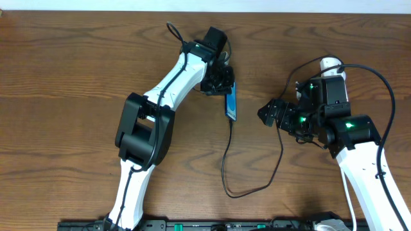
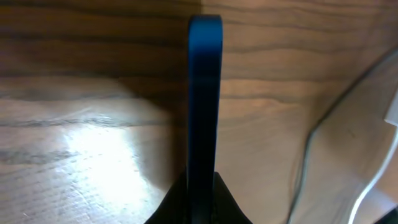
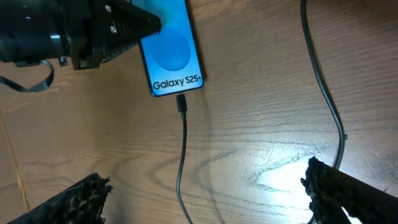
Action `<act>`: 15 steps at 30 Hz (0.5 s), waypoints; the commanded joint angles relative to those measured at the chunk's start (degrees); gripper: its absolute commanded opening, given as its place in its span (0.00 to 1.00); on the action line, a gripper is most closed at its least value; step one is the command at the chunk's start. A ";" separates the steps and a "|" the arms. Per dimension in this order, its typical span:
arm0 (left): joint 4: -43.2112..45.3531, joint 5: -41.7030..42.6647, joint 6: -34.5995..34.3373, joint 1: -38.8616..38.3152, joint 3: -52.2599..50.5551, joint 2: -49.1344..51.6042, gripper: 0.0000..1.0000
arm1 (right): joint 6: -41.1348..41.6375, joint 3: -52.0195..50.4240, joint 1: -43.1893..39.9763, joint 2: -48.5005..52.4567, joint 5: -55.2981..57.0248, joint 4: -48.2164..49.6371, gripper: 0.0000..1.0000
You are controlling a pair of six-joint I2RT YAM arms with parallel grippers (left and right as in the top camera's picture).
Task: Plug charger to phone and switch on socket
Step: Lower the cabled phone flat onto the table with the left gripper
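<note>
The phone (image 1: pixel 232 102) stands tilted on its long edge, with its "Galaxy S25+" screen facing the right wrist view (image 3: pixel 171 53). My left gripper (image 1: pixel 218 80) is shut on its upper part; the left wrist view shows it edge-on (image 2: pixel 205 93) between the fingers (image 2: pixel 202 202). The charger cable (image 1: pixel 226 167) loops across the table, and its connector tip (image 3: pixel 181 103) sits against the phone's bottom edge. My right gripper (image 1: pixel 266 114) is open and empty, right of the phone, with its fingers either side of the cable (image 3: pixel 208 190). The socket (image 1: pixel 331 63) is mostly hidden under my right arm.
The charger cable's far run (image 3: pixel 323 81) curves back towards my right arm. A white cord (image 2: pixel 373 186) lies at the right of the left wrist view. Black base cables (image 1: pixel 212 224) run along the table's front edge.
</note>
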 commanded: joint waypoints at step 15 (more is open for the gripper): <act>0.33 -0.87 1.03 0.02 -2.27 0.39 0.12 | -0.72 0.33 -0.20 -0.11 0.70 -0.26 0.99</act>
